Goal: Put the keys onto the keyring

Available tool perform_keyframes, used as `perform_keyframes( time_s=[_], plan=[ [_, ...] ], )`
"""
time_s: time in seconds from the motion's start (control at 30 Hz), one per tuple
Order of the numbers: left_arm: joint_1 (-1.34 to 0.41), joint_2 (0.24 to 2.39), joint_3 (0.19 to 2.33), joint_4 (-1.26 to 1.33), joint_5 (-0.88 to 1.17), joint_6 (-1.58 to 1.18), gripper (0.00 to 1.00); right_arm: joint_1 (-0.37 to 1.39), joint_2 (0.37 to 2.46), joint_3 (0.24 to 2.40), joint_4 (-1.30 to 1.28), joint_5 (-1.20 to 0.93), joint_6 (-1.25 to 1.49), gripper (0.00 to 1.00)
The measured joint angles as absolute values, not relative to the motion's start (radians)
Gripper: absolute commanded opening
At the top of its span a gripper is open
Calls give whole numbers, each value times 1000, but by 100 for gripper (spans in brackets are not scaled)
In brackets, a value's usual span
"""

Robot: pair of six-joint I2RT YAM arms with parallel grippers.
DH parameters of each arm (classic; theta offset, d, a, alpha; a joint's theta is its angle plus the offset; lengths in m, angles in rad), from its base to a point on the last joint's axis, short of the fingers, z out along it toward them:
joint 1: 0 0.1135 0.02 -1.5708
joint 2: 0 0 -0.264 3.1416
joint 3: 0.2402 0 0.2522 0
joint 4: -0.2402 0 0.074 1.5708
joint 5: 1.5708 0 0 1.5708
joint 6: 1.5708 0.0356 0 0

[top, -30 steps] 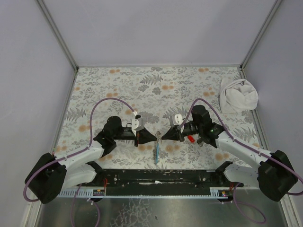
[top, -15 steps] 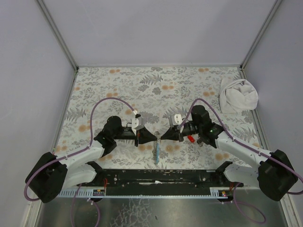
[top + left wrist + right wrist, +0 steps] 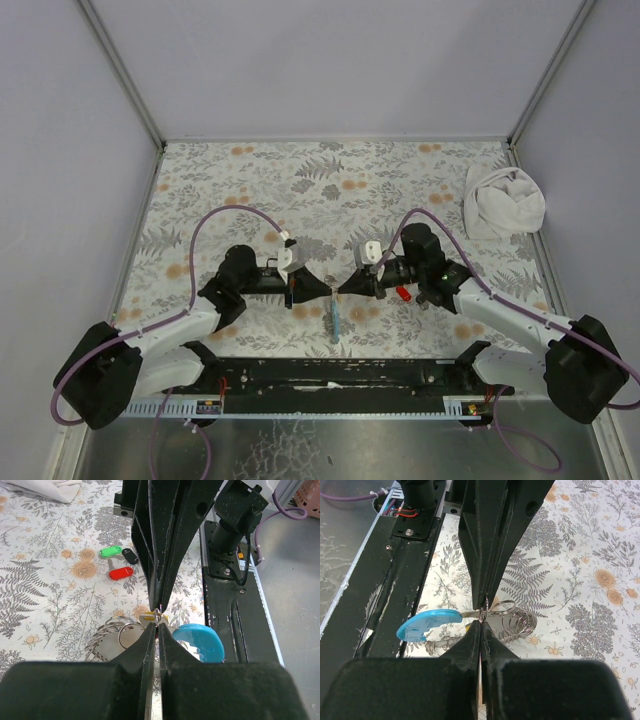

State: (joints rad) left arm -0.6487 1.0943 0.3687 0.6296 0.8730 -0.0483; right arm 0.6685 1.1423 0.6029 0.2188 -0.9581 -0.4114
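Note:
My left gripper [image 3: 324, 290] and right gripper [image 3: 343, 289] meet tip to tip above the table's near half. Both are shut on a thin metal ring of the keyring [image 3: 158, 615], held up between them. Its light-blue part [image 3: 335, 322] hangs below, also in the left wrist view [image 3: 201, 641] and the right wrist view [image 3: 426, 623], beside its grey part and several loose metal rings [image 3: 515, 619]. A bit of the tan-yellow key [image 3: 149, 615] shows behind the fingertips. The red key [image 3: 121, 573], green key [image 3: 110, 551] and black key [image 3: 131, 556] lie on the table by the right arm.
A white cloth bundle [image 3: 503, 201] lies at the far right of the floral table [image 3: 300, 180]. The black mounting rail [image 3: 330, 372] runs along the near edge, in front of the hanging blue part. Grey walls close in the table on three sides.
The two grippers have closed the small gap between them and now meet tip to tip. The hanging blue part has shifted slightly right.

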Motion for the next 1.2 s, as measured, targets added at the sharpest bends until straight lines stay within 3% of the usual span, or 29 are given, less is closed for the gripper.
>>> perform_keyframes(
  time_s=[1.2],
  plan=[
    [-645, 1067, 369, 591, 925, 24, 0, 673, 1080, 603, 146, -912, -438, 0]
  ],
)
